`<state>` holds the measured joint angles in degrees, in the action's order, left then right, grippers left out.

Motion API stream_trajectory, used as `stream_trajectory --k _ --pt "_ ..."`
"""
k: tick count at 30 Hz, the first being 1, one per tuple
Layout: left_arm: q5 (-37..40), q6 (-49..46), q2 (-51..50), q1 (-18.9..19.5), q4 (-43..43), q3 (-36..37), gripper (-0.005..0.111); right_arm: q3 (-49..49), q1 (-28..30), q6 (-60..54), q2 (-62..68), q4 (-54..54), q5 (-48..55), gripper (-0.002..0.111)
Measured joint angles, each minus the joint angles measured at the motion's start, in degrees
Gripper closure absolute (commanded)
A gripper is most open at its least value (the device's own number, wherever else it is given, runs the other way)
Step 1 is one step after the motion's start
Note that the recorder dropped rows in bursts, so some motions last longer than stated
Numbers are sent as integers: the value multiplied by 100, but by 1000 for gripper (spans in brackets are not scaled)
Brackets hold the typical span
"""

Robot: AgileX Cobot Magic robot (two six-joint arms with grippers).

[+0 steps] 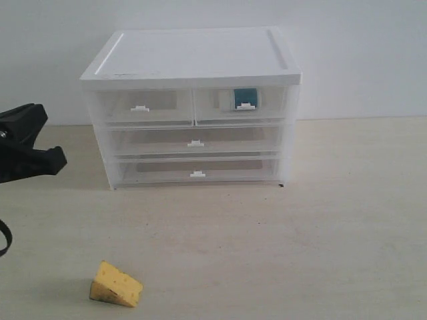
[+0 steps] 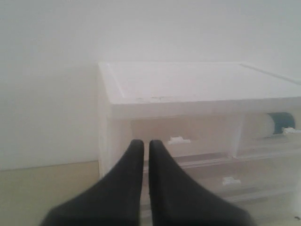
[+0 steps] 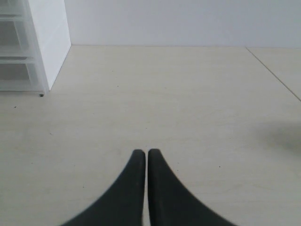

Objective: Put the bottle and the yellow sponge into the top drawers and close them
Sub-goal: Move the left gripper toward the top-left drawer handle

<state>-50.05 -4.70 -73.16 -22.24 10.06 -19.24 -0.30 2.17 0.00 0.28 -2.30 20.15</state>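
Nudging risk: the closed, empty left claw (image 2: 142, 143) could shove the yellow sponge (image 1: 116, 285) toward the surface's (image 1: 333, 233) front edge; right claw (image 3: 143, 151) closed too.

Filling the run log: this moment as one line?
bottle: in right top drawer, closed | yellow sponge: on table | left gripper: shut, empty | right gripper: shut, empty

right gripper (image 3: 146, 152) with its fingers pressed together above the pale table (image 3: 197, 103); a drawer unit (image 3: 51, 37) stands well apart.
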Motion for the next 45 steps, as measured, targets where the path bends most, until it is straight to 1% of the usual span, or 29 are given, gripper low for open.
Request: stream_trajectory --k 6,11,15,19,24,26,30,33,34,45 --pt "-762 -298 -725 -463 509 -37 102 0 0 0 0 0 0 108" --pt "-968 -515 -1558 -800 743 -526 102 0 0 0 0 0 0 108" --pt "-1133 -552 -2010 -915 799 -831 102 0 0 0 0 0 0 108" --pt "-1370 -563 -2427 -915 850 -1089 102 0 0 0 0 0 0 108" --pt "-1643 -563 -2740 -915 885 -1207 102 0 0 0 0 0 0 108" --pt "-1655 -539 -2799 -915 873 -1230 97 0 0 0 0 0 0 108" --pt "-1655 -453 -2863 -915 813 -1266 75 0 0 0 0 0 0 108" --pt "-1655 -440 -2863 -915 642 -1266 65 0 0 0 0 0 0 108" --pt "-1655 -440 -2863 -915 550 -1266 63 0 0 0 0 0 0 108" --pt "-1677 -440 -2868 -915 -291 -1266 62 0 0 0 0 0 0 108"
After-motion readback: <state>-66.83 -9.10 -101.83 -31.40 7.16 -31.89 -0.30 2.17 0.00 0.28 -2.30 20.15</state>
